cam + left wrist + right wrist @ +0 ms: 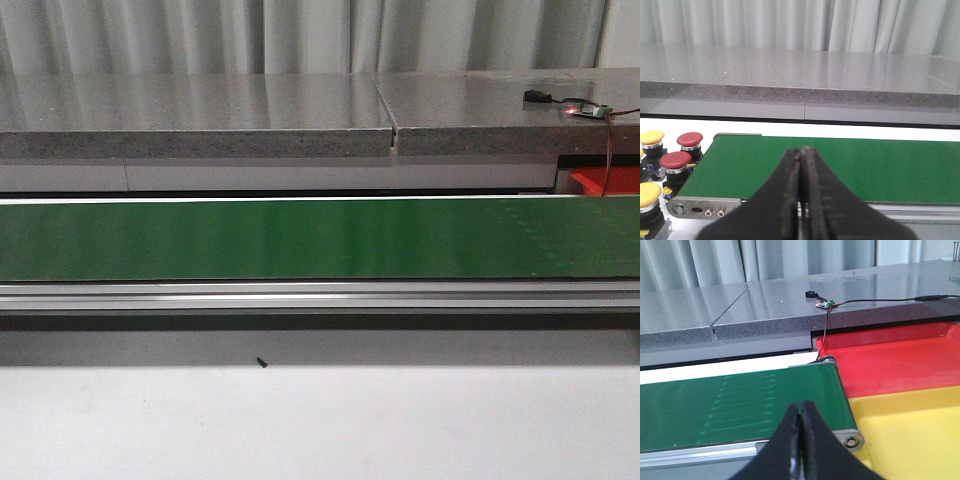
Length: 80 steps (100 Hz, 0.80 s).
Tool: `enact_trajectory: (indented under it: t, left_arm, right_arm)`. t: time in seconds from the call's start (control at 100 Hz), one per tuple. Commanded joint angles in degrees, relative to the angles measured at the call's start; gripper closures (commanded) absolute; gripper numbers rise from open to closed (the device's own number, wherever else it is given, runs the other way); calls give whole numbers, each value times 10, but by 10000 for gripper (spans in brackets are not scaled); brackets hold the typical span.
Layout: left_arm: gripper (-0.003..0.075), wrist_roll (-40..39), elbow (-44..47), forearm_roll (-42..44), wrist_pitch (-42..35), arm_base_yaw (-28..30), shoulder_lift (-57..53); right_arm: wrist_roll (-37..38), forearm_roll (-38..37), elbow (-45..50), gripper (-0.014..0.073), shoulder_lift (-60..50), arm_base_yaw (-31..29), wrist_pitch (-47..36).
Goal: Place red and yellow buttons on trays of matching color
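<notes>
Black and pressed together is how we find both claws: the left gripper has its two fingers meeting tip to tip with nothing between them, and the right gripper is likewise pinched together on nothing. We see each one poised over the near edge of the green conveyor belt, touching no object that we can make out. In the left wrist view the buttons sit in a cluster just off the end of the belt, well apart from the left claw and to its side: a red button farthest back, a second red button nearer, a yellow button beside the first red one, and another yellow button closest to the camera and partly cut by the picture's edge. In the right wrist view the red tray lies just past the other end of the belt, with the yellow tray touching it on the nearer side; both are beside the right claw and hold no buttons that we can see. In the front view we find only the belt, a corner of the red tray at the right edge, the grey stone shelf behind, and a small circuit board with wires resting on it; neither gripper appears there.
</notes>
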Motion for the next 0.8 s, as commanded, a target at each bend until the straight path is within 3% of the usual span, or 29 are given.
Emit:
enact_trajectory:
  t: [0.0,0.7,0.79]
  left_arm:
    - [739,-3,24,-1,-47,-4,-19]
    - [739,-3,23,-1,-54,-4,-19]
    - [739,-3,7,-10,-17,-4,-19]
  right_arm:
    - [-3,-3,-8,661,-11,-3,-47]
    - [-3,-3,-8,661,-11,-3,-47]
    - [-3,-3,-8,661,-11,-3,-47]
